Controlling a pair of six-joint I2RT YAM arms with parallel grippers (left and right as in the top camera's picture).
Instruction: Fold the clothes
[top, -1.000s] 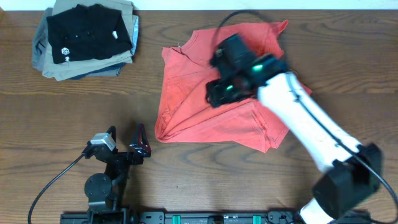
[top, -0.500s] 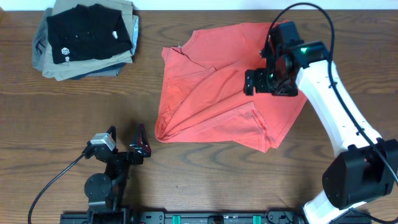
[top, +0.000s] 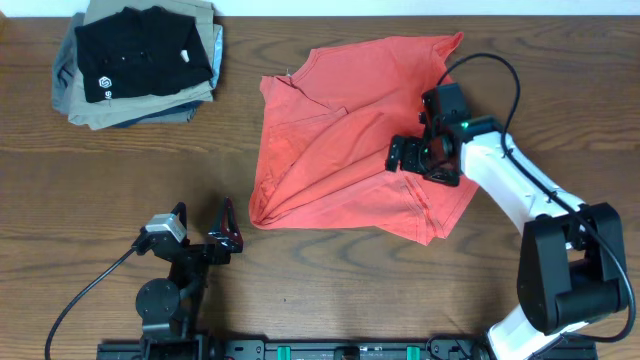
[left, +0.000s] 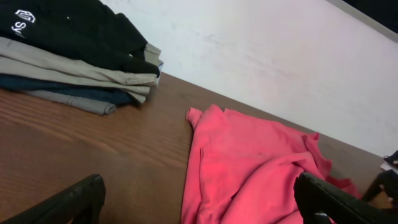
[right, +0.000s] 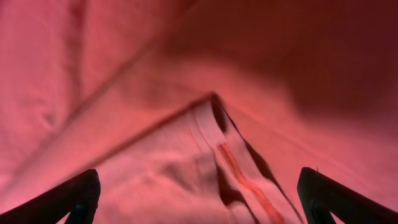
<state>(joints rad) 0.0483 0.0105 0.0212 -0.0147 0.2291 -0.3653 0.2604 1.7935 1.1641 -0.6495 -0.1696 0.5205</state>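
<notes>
Progress: the coral T-shirt (top: 340, 140) lies right of centre on the desk (top: 120, 160), its top corner near the far edge. It is rumpled and partly doubled over itself, with diagonal creases and an uneven outline (no clean rectangle anywhere). Judged early: flattening and all proper folds remain.

Right gripper (top: 415, 162): low over the shirt's right half, jaws spread wide, nothing held. Left gripper (top: 205, 217): near the desk's front edge, left of the shirt, also wide and empty.

Views: overhead gives the whole shirt outline and the stack of folded garments (top: 140, 60) at the far left corner. Right wrist alone shows the stitched hem corner (right: 217, 134) lying between the right gripper's fingers, which the arm hides from above. Left wrist shows the stack's layered side and the shirt's raised wrinkles.
</notes>
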